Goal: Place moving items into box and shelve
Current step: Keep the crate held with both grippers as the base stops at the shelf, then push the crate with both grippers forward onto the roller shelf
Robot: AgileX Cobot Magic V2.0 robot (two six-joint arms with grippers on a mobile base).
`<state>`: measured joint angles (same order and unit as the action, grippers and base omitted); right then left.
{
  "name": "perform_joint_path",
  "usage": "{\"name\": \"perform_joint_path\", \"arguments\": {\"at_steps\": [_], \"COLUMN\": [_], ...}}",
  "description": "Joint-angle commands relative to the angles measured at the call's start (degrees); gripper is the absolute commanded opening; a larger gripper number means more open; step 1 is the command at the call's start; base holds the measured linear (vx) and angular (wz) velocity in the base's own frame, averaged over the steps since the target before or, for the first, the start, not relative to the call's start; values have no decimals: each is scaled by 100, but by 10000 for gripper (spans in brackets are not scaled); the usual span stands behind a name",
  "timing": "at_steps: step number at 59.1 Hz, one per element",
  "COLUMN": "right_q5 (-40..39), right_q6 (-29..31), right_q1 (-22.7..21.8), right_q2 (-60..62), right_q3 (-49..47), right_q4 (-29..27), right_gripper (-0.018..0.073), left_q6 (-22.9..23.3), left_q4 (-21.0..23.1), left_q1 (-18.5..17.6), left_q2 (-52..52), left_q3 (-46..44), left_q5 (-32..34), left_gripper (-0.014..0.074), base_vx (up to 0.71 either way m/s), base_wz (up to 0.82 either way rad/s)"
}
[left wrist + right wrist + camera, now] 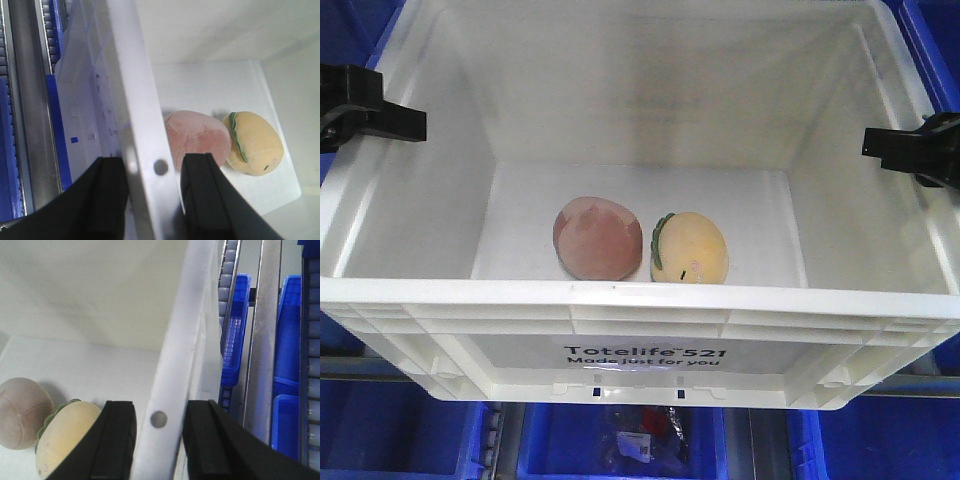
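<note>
The left tool [150, 200] and right tool [159, 440] each pinch a side wall of the white crate [650, 318], which holds the pink-brown ball [597, 238] and yellow egg toy [690, 248] near its front wall. Uneven lowering could tilt it, slipping a wall free above the blue bins [410, 440].

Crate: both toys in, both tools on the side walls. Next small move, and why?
Probably lower it level with both arms onto the roller rack. The pink ball and yellow egg toy already lie on the crate floor, and the left tool and right tool each straddle a side wall.
</note>
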<state>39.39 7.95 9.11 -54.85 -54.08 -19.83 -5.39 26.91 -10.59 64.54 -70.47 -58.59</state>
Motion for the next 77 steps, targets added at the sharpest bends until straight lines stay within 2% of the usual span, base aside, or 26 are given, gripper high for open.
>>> {"name": "perform_joint_path", "arguments": {"at_steps": [1,38,54,63,77], "right_q5": [-733,-682,-784,-1398,-3059], "right_q6": [2,2,2,2,2], "right_q1": [5,5,5,5,5], "right_q2": [132,127,-308,-757,-1598], "right_q3": [-277,-277,-277,-277,-277], "right_q4": [-340,-340,-323,-323,-323], "right_gripper": [-6,-6,-6,-6,-5], "left_q6": [-174,-174,-174,-174,-174], "left_q4": [639,622,620,643,761], "left_q1": [-31,-31,-31,-31,-36], "left_q2": [-211,-184,354,838,1531], "left_q3": [-280,-280,-280,-280,-280], "left_q5": [614,679,721,1163,2526], "left_gripper": [-6,-6,-6,-6,-6], "base_vx": [0,0,0,0,0], "base_wz": [0,0,0,0,0]}}
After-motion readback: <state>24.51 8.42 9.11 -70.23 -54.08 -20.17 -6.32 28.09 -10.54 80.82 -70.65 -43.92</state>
